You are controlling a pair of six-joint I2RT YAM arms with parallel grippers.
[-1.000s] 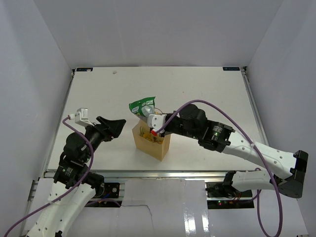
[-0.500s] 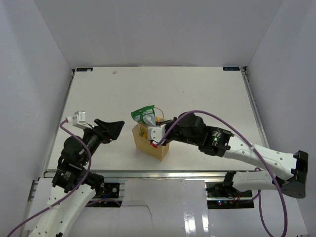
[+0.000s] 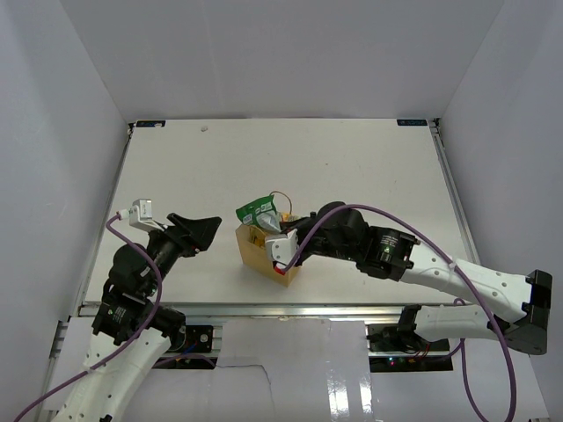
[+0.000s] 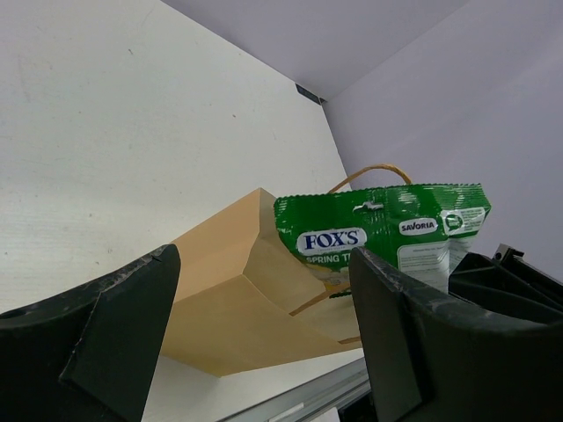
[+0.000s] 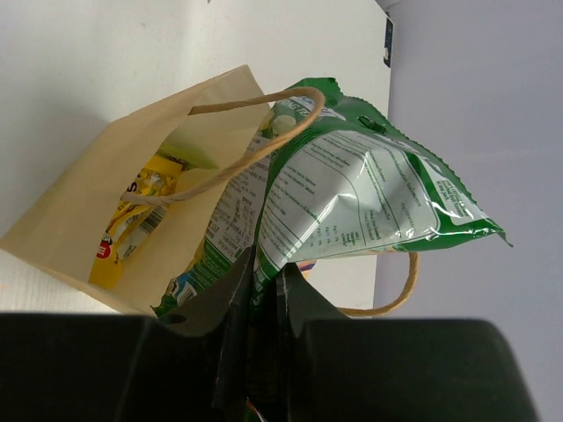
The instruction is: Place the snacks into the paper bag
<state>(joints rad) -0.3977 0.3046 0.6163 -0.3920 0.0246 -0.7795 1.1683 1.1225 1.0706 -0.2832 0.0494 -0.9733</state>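
R pincer (image 5: 258, 286) clamped shut on the bottom edge of the green-and-white bag (image 5: 352, 202), fingers pinching the foil tight. Bag's lower end sits inside the mouth of the paper bag (image 5: 132, 167); upper part w/ the printed panel sticks out above the rim, one loop handle (image 5: 255, 141) draped across it. Inside the paper bag: a yellow wrapper (image 5: 132, 224) w/ dark lettering against the near wall and a pale green packet (image 5: 207, 145) deeper in; rest of the contents can't be made out. L pincer (image 3: 198, 230) wide open, holding nothing, hanging just left of the paper bag (image 3: 264, 255), apart from it, jaws facing the bag's side; wrist view shows tan paper and the green-and-white bag (image 4: 378, 229) between the two fingers. Paper bag stands on the table (image 3: 352, 158) a bit left of centre, toward the near edge. Table is flat matte white, a small dark speck near the far left corner. Plain pale walls (image 3: 264, 53) box it in on three sides; metal rail (image 3: 290, 309) runs along the near edge by the arm bases.
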